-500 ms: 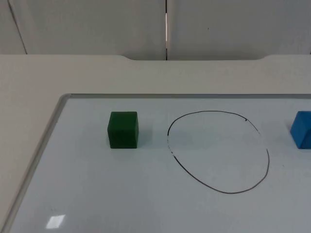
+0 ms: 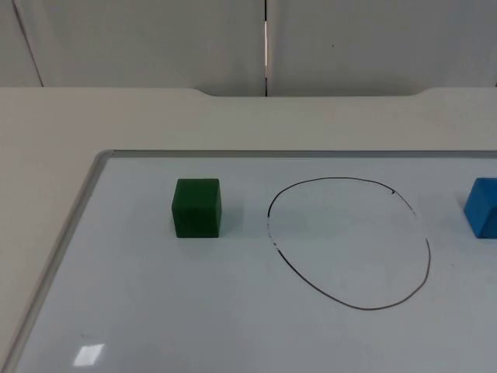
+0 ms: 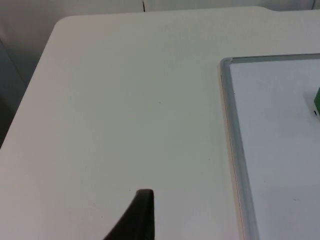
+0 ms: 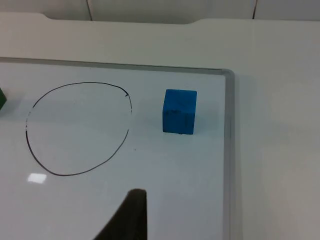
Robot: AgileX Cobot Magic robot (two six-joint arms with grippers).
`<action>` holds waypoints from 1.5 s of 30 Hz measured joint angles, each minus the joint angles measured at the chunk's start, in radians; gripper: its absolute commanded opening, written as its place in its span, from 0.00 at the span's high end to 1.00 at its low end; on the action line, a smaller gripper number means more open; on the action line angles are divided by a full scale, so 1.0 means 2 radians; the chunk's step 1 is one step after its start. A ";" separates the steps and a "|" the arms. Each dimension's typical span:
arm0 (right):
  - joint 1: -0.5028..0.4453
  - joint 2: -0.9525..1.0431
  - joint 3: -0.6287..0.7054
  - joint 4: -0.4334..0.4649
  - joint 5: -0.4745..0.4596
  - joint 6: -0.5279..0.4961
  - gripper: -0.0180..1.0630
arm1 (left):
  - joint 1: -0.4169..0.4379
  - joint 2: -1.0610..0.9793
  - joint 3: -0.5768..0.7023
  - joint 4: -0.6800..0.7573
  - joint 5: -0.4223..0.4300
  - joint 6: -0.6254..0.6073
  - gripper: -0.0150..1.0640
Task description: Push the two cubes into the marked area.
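Observation:
A green cube (image 2: 196, 207) stands on the whiteboard (image 2: 155, 311), a little left of a hand-drawn black oval (image 2: 349, 242). A blue cube (image 2: 483, 206) stands right of the oval at the picture's edge. Both cubes are outside the oval. My left gripper (image 3: 136, 220) hangs over the bare table top, left of the whiteboard's frame (image 3: 232, 150), far from the green cube (image 3: 317, 102). My right gripper (image 4: 127, 217) hovers over the whiteboard short of the blue cube (image 4: 179, 111) and the oval (image 4: 77, 129). Neither gripper touches anything.
The whiteboard has a raised metal frame (image 2: 78, 217) along its left and far sides. Beyond it lies the white table top (image 2: 248, 120), which ends at the grey partition wall (image 2: 155, 39). The board's right frame (image 4: 229, 150) runs close to the blue cube.

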 measured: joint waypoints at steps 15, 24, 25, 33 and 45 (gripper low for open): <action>0.000 0.000 0.000 0.003 0.000 0.000 0.01 | 0.000 0.000 0.000 0.000 0.000 0.000 0.08; 0.000 0.000 0.000 0.003 0.000 0.000 0.01 | 0.000 0.000 -0.002 0.000 -0.002 0.000 0.08; 0.000 0.000 0.000 0.003 0.000 0.000 0.01 | 0.000 0.000 -0.002 0.000 -0.002 0.000 0.08; 0.000 0.000 0.000 0.003 0.000 0.000 0.01 | 0.000 0.052 -0.020 0.000 -0.023 0.000 0.08; 0.000 0.000 0.000 0.004 0.000 0.000 0.01 | 0.000 0.184 -0.020 -0.048 -0.097 0.000 0.09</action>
